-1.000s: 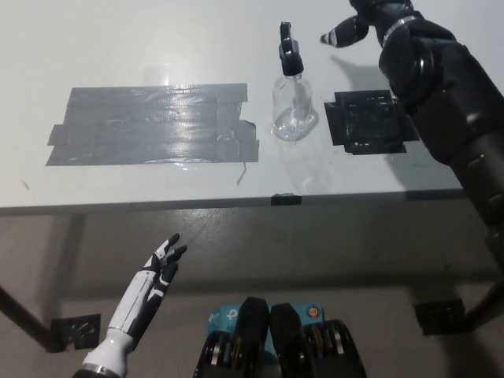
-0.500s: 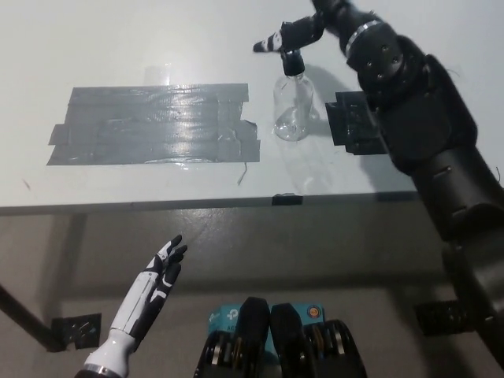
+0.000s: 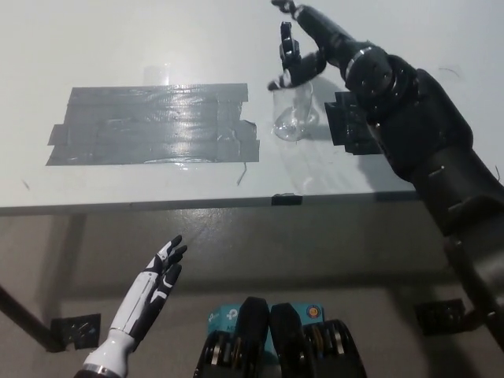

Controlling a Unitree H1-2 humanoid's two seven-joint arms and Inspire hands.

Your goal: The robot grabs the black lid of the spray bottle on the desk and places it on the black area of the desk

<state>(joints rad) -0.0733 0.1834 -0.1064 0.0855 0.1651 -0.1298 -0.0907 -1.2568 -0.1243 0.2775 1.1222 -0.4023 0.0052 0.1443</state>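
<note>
Now black lid (image 3: 289, 49) sits between right hand's (image 3: 303, 57) fingers (image 3: 281, 79).

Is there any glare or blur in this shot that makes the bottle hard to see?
Head view: overhead light glares off the grey tape patch; the clear spray bottle nearly blends into the white desk; the black right hand at its black lid is slightly blurred, while the white left hand is sharp.

White desk (image 3: 118, 47) seen from above, wide patch of grey tape strips (image 3: 153, 124) across its left and middle, clear spray bottle (image 3: 293, 110) standing just right of the tape, black square area (image 3: 353, 126) beside the bottle, partly hidden.
</note>
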